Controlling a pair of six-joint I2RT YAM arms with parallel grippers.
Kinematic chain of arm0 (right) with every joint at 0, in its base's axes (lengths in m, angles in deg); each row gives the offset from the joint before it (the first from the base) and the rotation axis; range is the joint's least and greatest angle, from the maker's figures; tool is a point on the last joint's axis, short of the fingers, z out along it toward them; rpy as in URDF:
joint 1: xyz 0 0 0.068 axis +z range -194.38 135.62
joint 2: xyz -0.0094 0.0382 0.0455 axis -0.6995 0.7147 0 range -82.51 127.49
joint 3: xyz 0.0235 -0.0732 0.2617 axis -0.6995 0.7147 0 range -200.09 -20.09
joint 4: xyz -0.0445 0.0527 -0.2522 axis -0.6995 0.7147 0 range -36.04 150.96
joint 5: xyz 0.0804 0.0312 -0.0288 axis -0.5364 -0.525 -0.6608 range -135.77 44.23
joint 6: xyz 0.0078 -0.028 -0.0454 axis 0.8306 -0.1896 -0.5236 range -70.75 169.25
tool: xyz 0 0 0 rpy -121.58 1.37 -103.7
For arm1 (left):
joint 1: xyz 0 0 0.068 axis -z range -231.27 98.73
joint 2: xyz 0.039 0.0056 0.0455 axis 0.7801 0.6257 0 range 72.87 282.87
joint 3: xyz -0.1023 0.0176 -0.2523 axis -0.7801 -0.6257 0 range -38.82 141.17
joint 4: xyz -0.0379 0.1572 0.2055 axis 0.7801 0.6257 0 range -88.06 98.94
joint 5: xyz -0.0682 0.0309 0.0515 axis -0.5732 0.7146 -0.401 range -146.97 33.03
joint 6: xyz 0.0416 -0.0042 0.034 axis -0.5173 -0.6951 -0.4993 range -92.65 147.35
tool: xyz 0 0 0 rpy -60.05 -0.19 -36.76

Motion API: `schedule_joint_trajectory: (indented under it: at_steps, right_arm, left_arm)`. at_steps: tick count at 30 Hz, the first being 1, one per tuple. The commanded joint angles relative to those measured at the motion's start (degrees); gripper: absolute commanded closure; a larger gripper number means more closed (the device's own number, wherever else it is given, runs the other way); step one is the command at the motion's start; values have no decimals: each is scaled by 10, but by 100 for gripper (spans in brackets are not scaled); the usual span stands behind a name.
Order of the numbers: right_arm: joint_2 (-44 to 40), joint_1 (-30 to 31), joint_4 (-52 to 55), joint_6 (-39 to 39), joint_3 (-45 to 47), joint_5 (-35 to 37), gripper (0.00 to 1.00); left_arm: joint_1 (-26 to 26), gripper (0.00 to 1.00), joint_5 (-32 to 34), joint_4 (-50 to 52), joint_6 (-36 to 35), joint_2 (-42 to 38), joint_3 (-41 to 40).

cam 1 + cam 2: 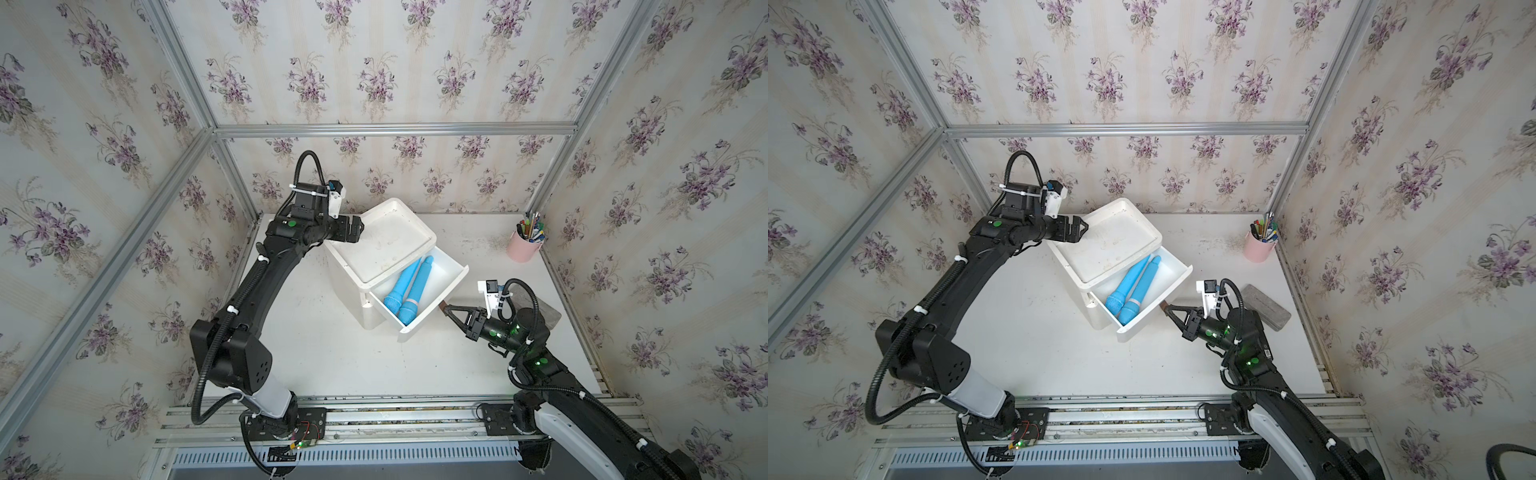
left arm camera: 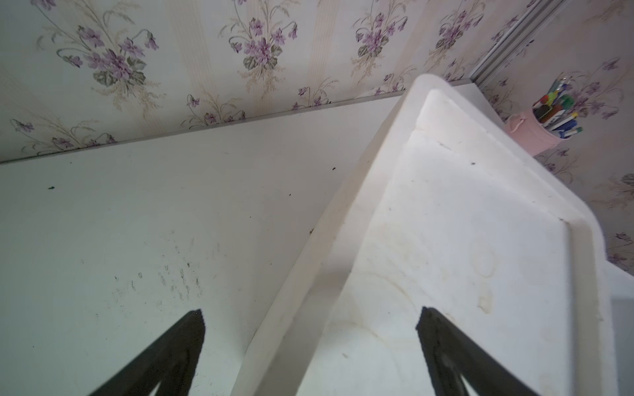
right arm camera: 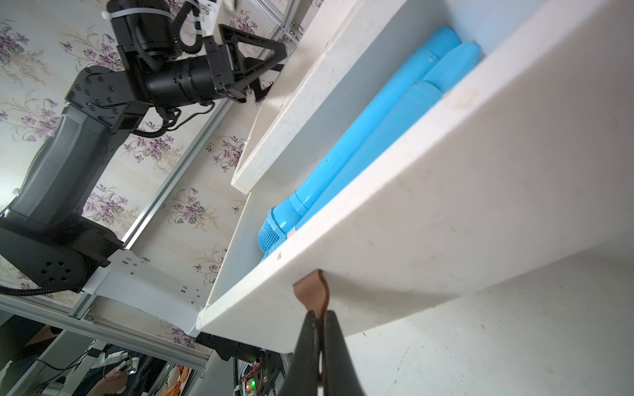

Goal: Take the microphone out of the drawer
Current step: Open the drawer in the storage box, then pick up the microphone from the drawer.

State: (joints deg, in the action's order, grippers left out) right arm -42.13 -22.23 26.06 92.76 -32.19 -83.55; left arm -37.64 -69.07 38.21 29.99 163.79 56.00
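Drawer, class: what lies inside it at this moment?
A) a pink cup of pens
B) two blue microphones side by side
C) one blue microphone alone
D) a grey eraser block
B: in a top view the open drawer holds two blue microphones lying side by side, and nothing else shows in it.

A pink cup crammed with coloured pens stands in the far right corner of a scuffed white table; a grey block lies nearer the front. Violet-sprigged wallpaper lines the walls.
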Motion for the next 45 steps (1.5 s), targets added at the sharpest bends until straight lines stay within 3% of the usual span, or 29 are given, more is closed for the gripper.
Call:
schedule_joint_trajectory:
  at_steps: [1,4,9,11,12,13,19,25,30,45]
  right_arm:
    - [2,1,-44,4,-5,6,63]
    - [-1,-2,-24,-9,-14,23,45]
    - [12,-63,7,-4,-41,1,32]
    - [20,-98,38,0,-63,-18,17]
    - [28,-118,65,-8,-79,-28,3]
    - [36,-135,94,-22,-95,-40,0]
    - [92,-207,222,-103,-173,-46,0]
    - [110,-211,324,-187,-225,78,0]
    - [95,-213,355,-224,-242,130,0]
    - [175,-222,394,-265,-318,162,0]
  left_arm:
    - [3,1,-36,-1,-32,-28,12]
    - [6,1,-79,6,-57,-51,17]
    - [41,1,-113,85,-106,-53,55]
    - [70,1,-104,103,-118,-55,61]
    - [90,1,-94,111,-123,-56,62]
    - [110,1,-83,122,-129,-54,65]
    - [200,1,-38,145,-100,-28,80]
    - [260,1,49,145,-61,8,95]
    - [283,1,60,145,-31,33,114]
    - [355,1,104,175,22,81,152]
